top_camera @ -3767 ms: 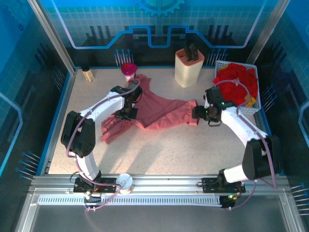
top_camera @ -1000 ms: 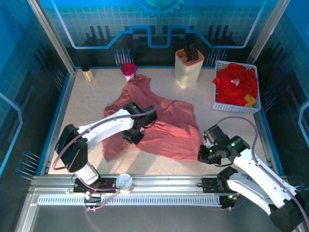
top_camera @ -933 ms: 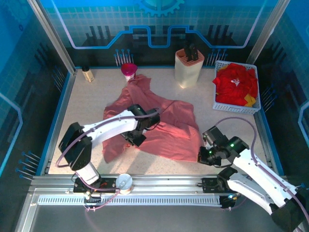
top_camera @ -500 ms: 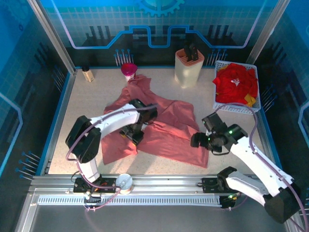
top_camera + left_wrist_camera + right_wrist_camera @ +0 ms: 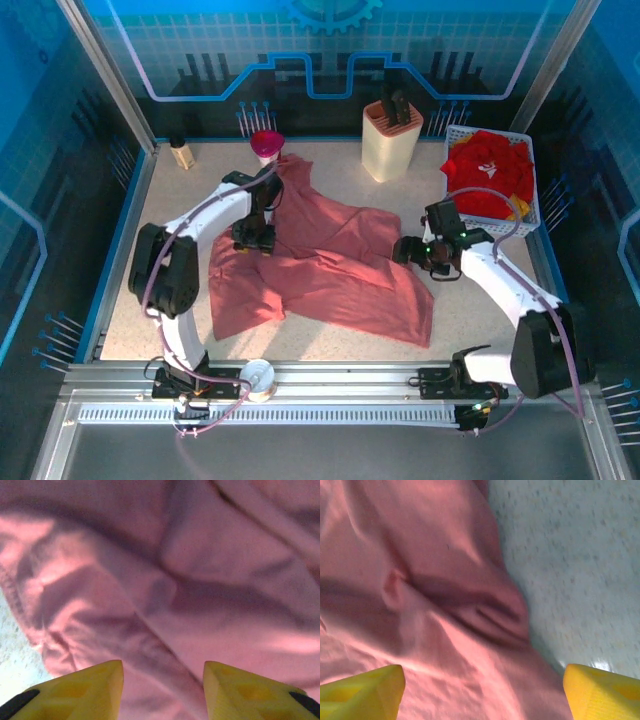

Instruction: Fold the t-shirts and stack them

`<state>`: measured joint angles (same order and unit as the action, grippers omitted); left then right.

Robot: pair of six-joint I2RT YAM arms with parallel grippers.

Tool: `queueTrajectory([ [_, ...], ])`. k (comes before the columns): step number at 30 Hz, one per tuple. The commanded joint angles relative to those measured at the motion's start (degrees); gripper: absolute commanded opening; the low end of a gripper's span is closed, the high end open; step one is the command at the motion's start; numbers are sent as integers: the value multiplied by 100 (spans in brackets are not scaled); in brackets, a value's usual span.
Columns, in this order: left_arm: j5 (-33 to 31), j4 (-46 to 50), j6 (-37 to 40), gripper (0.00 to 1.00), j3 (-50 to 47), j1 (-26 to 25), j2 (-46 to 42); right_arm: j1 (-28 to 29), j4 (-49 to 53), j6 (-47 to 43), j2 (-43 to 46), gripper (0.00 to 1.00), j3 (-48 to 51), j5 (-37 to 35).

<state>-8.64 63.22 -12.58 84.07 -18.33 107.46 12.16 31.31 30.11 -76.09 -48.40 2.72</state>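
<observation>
My left gripper (image 5: 252,241) hangs over the left part of the dusty salmon-pink cloth t-shirt (image 5: 330,270). My forearm hides some of that edge. In the left wrist view my yellow fingers (image 5: 75,690) stand apart over rumpled pink cloth. A ridge of cloth runs down between them.

The pink shirt lies crumpled at the middle of the speckled table (image 5: 470,330). Its long axis runs from a narrow end at 11 o'clock, by the pink funnel-shaped cup (image 5: 266,144), to a broad corner at 5 o'clock. I cannot make out the neck or sleeves among the folds.

My right gripper (image 5: 408,250) sits at the shirt's 3 o'clock edge. In the right wrist view its fingers (image 5: 362,690) are spread wide over the hem and bare table, holding nothing.

At 1 o'clock, the bright red t-shirts (image 5: 488,172) are heaped in the white plastic mesh basket (image 5: 450,214), so their shapes are lost.
</observation>
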Motion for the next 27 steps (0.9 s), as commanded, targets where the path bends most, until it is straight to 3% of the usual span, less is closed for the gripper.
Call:
queueTrajectory([
  [1, 177, -191, -231, 44, 570, 237, 627, -199, -1054, -102, -662, 83, -261, 395],
  [7, -226, 148, -305, 42, 511, 378, 1198, -245, -1158, -148, -2400, 81, -1367, 570],
  [20, -376, 264, -763, 36, -836, 409, 514, -281, -492, -445, -4022, 78, -2921, 204],
  [25, -452, 217, -886, 37, -1270, 418, 52, -242, -504, -616, -4089, 57, -3128, 409],
  [27, -460, 200, -883, 37, -1267, 418, -104, -223, -518, -693, -4076, 36, -3220, 484],
])
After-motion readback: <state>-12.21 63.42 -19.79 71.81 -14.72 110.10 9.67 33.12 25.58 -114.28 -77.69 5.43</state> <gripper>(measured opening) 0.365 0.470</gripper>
